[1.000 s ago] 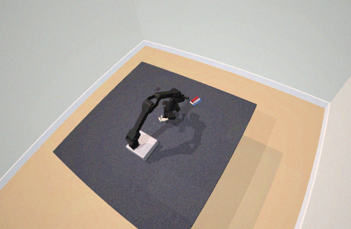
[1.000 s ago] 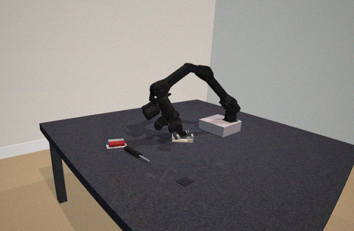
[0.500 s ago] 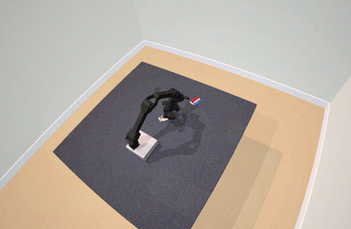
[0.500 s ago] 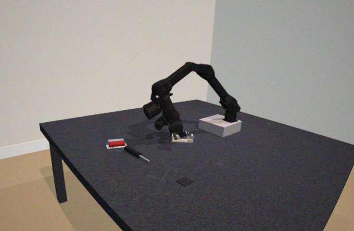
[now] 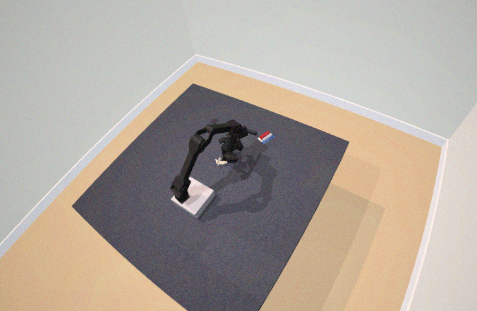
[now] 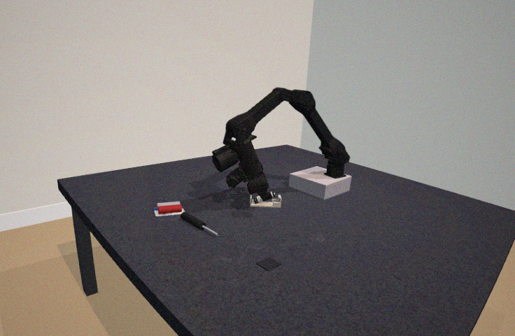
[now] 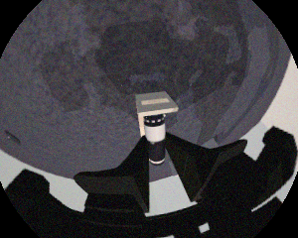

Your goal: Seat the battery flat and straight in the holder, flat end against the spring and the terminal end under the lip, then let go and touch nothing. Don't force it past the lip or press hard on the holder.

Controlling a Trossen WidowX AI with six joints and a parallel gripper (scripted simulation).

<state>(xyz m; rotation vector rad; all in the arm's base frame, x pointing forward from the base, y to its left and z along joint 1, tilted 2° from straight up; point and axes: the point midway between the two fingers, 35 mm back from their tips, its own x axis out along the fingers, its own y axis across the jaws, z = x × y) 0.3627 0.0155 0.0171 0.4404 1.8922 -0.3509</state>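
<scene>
The battery (image 7: 156, 133) (image 6: 256, 199) is a small cylinder with black and white bands. My gripper (image 7: 154, 136) (image 6: 264, 197) is shut on its sides, low at the holder. The pale cream holder (image 6: 266, 205) (image 5: 221, 162) (image 7: 164, 105) stands on the table. In the exterior view the battery looks tilted, its left end lower inside the holder and its right end raised near the right wall. In the wrist view the battery's far end is close to the slotted end piece of the holder. The fingers hide the battery's middle; whether it touches spring or lip cannot be told.
A small white tray (image 6: 159, 214) with a red cylinder (image 6: 169, 208) (image 5: 264, 135) lies beyond the gripper. A black-handled screwdriver (image 6: 193, 220) lies beside it. A flat black square (image 6: 269, 263) lies on the dark table (image 6: 365, 257) (image 5: 228, 249). The arm stands on a white block (image 6: 309, 186) (image 5: 202, 199).
</scene>
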